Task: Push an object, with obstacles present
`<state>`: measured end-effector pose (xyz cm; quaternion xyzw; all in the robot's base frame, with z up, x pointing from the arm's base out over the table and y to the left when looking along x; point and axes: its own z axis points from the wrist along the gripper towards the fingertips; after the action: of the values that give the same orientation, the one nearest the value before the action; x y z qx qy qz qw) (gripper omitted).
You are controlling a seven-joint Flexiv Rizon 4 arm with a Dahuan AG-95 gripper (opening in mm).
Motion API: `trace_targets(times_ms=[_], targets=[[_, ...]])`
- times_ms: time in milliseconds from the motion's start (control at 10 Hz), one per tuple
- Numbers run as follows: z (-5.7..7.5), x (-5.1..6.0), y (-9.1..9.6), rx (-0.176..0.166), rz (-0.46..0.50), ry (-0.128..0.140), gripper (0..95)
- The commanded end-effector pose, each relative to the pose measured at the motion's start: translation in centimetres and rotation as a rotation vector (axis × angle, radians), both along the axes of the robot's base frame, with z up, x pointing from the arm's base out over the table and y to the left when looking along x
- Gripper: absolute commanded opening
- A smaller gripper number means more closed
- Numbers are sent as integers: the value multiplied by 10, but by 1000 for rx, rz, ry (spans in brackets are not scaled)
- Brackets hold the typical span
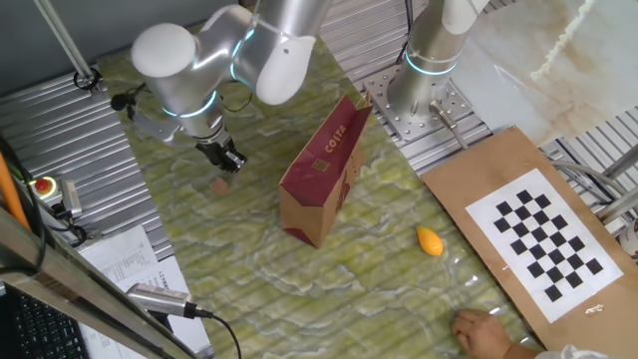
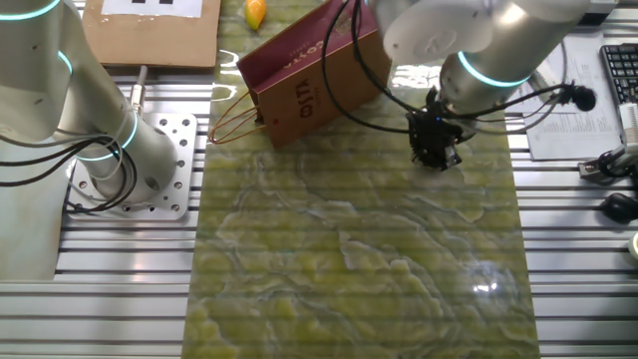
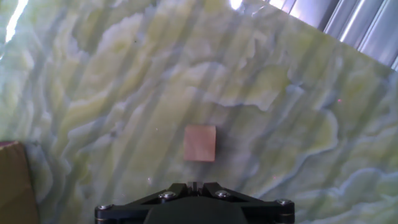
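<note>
The object is a tiny pinkish-tan block [image 3: 200, 144] lying on the green marbled mat just ahead of my fingertips in the hand view. It also shows in one fixed view [image 1: 220, 184], just below my gripper [image 1: 225, 158]. My gripper [image 3: 194, 185] is shut and empty, its jaws closed together, close above the mat. In the other fixed view my gripper [image 2: 436, 158] hides the object. The obstacle, a tall brown paper bag with a maroon "COSTA" side [image 1: 324, 175], lies tilted to the right of my gripper, apart from it, and shows in the other fixed view [image 2: 309, 80].
An orange-yellow oval piece [image 1: 430, 241] lies beyond the bag, also at the top of the other fixed view [image 2: 256, 12]. A cardboard sheet with a checkerboard [image 1: 538, 234] lies at the right. A person's hand [image 1: 483, 329] rests at the mat's lower right edge. A second arm's base [image 2: 130, 170] stands beside the mat.
</note>
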<state>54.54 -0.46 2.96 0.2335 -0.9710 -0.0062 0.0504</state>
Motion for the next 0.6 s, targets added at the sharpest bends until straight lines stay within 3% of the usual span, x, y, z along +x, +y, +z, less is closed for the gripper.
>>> trace_targets(times_ms=[100, 300, 600], targets=[[-3, 8, 1, 10, -1, -11, 0], [-1, 17, 5, 27, 2, -15, 0], [-1, 32, 13, 25, -2, -18, 0]])
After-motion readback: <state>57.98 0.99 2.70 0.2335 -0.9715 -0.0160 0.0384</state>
